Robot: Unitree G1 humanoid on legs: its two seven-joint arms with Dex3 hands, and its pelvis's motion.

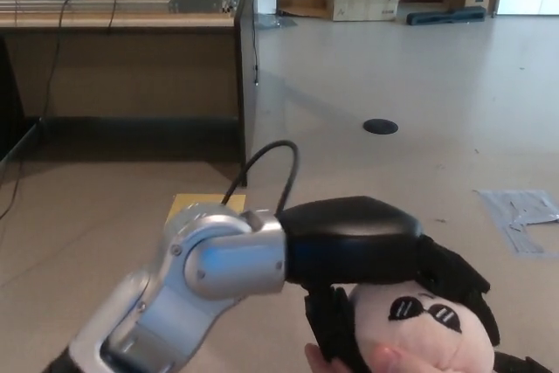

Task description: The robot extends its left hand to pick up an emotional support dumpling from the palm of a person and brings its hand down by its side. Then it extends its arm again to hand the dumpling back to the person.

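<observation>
Slippage is your main worry here. Your left hand (pixel 384 259) lies over the top of the dumpling (pixel 419 334), a pale plush with black sunglasses stitched on, low in the frame right of centre. Thick black fingers (pixel 330 325) curl down its near-left side and others wrap its far-right edge, so the hand looks clamped around the plush rather than spread. The hold sits high on a soft, rounded body; if you move the arm quickly, the toy could squeeze out downward and drop to the floor (pixel 393 85).

Just under the dumpling a small patch that seems to be the person's fingertip (pixel 314 355) shows at the bottom edge. Judging by that, the plush may be resting partly on the palm, and a pinch on the person's hand is possible if you tighten further.

Much is cut off: the underside of the dumpling and the rest of the person lie below the frame. You cannot tell how deep the grip goes. Your right hand barely shows, at the bottom right edge.
</observation>
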